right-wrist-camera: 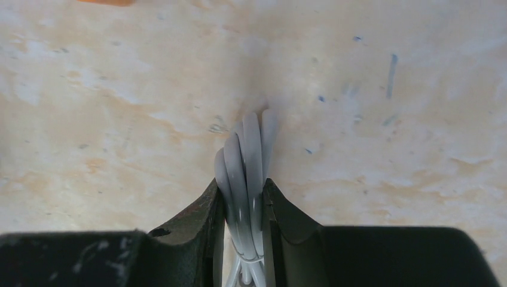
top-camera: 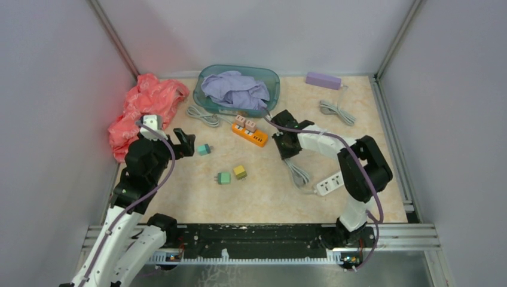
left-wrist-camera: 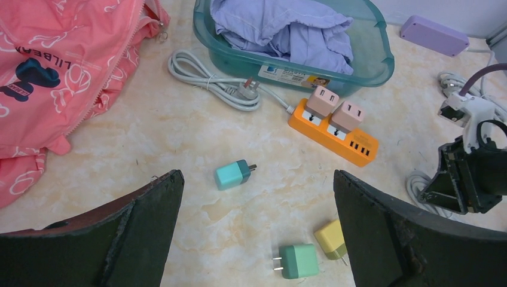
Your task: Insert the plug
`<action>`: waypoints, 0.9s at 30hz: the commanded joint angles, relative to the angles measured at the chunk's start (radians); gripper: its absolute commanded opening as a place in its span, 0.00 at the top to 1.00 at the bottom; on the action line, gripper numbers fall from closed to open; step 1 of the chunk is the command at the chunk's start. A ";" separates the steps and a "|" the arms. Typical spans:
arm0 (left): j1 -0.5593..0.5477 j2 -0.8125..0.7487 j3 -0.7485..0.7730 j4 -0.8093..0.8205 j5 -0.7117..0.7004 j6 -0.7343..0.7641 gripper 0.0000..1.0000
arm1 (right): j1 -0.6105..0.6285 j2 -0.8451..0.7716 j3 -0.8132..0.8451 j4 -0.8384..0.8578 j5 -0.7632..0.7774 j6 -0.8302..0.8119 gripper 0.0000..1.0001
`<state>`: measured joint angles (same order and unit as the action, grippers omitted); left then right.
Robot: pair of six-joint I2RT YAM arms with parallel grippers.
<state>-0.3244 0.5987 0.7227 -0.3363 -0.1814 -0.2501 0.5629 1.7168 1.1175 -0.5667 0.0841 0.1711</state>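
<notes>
Grey walls [top-camera: 251, 30], beige marble tbl [top-camera: 269, 197].

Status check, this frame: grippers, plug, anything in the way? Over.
Right gripper shut on bundled white cord. Left gripper open, empty, near teal plug lying loose. Orange power strip carries two pink plugs; nothing blocking.

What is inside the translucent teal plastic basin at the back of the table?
A crumpled lavender fabric garment fills most of the translucent teal plastic basin. Anything beneath the fabric, and the basin's floor, is covered and cannot be seen.

pink jacket [left-wrist-camera: 89, 36] printed "lilbear", label [left-wrist-camera: 293, 74] on teal basin [left-wrist-camera: 206, 30] illegible
</notes>
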 commanded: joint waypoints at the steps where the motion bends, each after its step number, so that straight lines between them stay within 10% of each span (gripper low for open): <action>1: 0.014 0.004 -0.005 0.020 0.020 -0.007 0.00 | 0.066 0.043 0.101 0.043 -0.037 0.033 0.86; 27: 0.078 0.036 -0.019 0.019 0.071 -0.051 0.00 | 0.216 0.339 0.483 0.379 -0.249 -0.183 0.88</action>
<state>-0.2588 0.6312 0.7090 -0.3363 -0.1265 -0.2947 0.7677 2.0041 1.4872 -0.3309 -0.0948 0.0261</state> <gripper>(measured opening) 0.998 0.228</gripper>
